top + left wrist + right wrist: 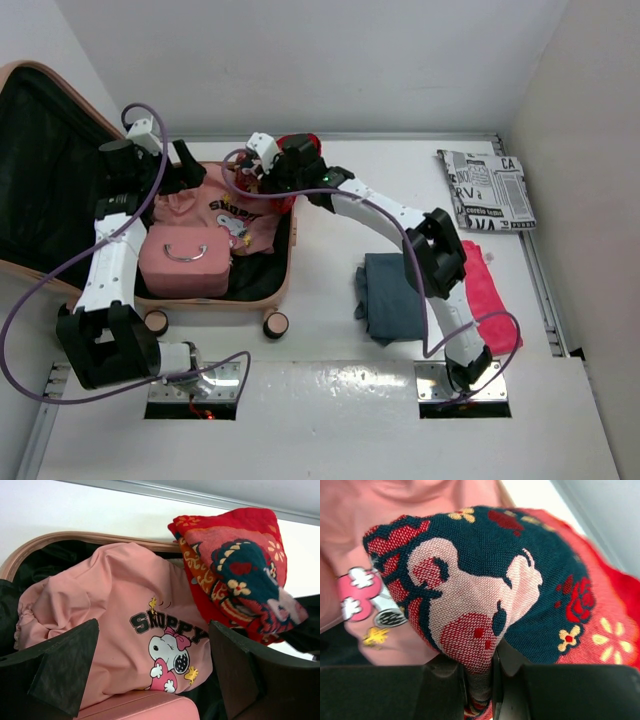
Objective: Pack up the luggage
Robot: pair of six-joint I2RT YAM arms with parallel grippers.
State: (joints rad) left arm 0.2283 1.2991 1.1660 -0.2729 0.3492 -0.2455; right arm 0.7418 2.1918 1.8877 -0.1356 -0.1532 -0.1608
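Note:
The peach-pink luggage (283, 283) lies open at the left with its black-lined lid (45, 180) raised. Inside are a pink Snoopy shirt (235, 215) and a small pink box with a metal handle (185, 262). My right gripper (268, 180) is shut on a red and navy patterned knit cloth (485, 590) and holds it over the luggage's far right corner, above the shirt. My left gripper (180, 172) is open and empty over the shirt (125, 630); the knit cloth (235, 575) hangs to its right.
A folded dark teal garment (390, 297) and a pink-red cloth (490, 290) lie on the table to the right. A black-and-white printed pouch (487, 190) lies at the far right. Purple cables loop around both arms.

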